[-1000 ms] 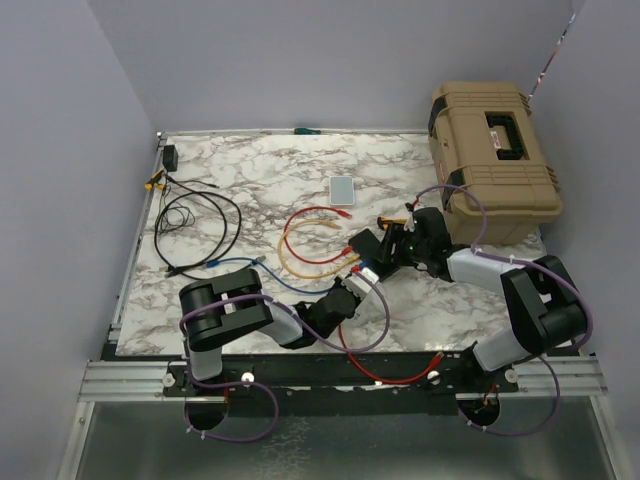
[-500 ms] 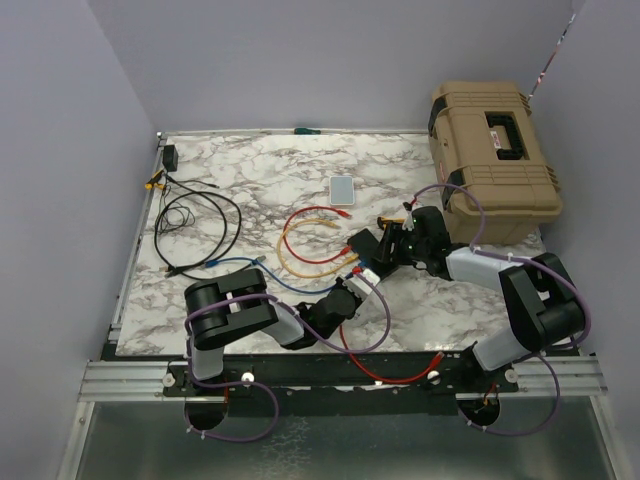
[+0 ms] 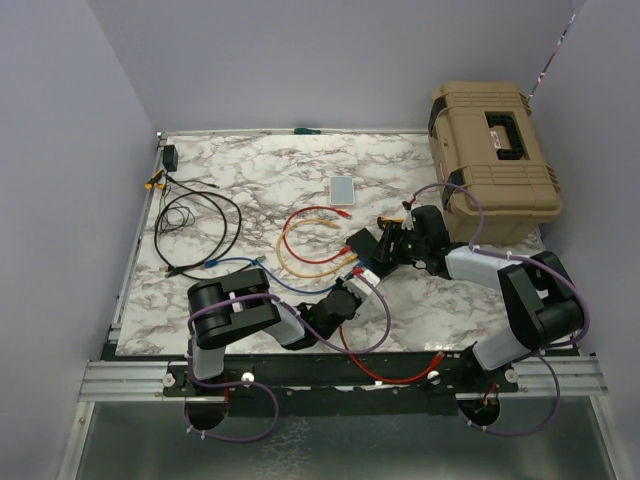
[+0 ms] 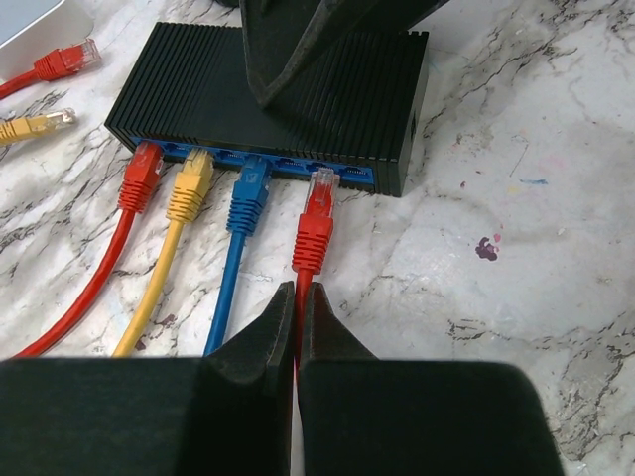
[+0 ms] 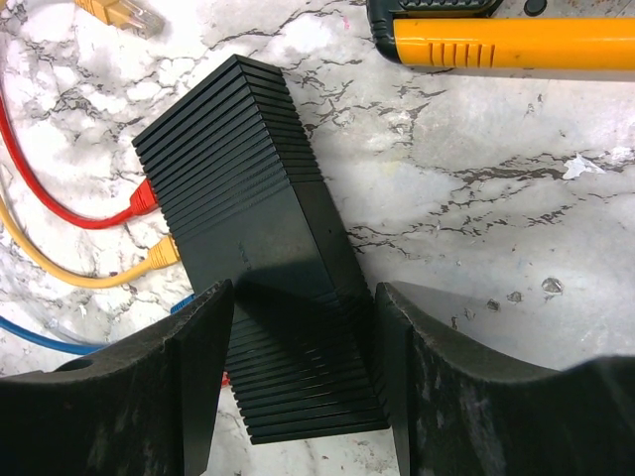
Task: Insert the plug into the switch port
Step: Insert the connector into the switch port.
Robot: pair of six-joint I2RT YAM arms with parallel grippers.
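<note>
The left gripper (image 4: 300, 297) is pinched tight on the thin red cable (image 4: 300, 282) just behind the red-booted, clear-tipped plug (image 4: 319, 198); the plug's tip sits at the mouth of the fourth socket of the flat black ribbed switch (image 4: 198, 89), which lies on the marble-patterned table (image 3: 250, 170) near its middle. The clear tip shows outside the socket, so I judge it not yet home; the push should run straight along the plug's axis, level with the socket row, since a grip this far back lets the boot buckle sideways. The right gripper (image 5: 303, 293) stands astride the switch with jaws apart; whether it pinches the sides or only presses the lid I cannot tell; either way the box needs bracing against the push.

The seated blue plug (image 4: 248, 193) is just beside the working socket, with yellow (image 4: 190, 183) and red (image 4: 139, 178) beyond; a yellow-and-black tool (image 5: 516, 45) lies behind the switch; a tan hard case (image 3: 495, 150) stands well apart.
</note>
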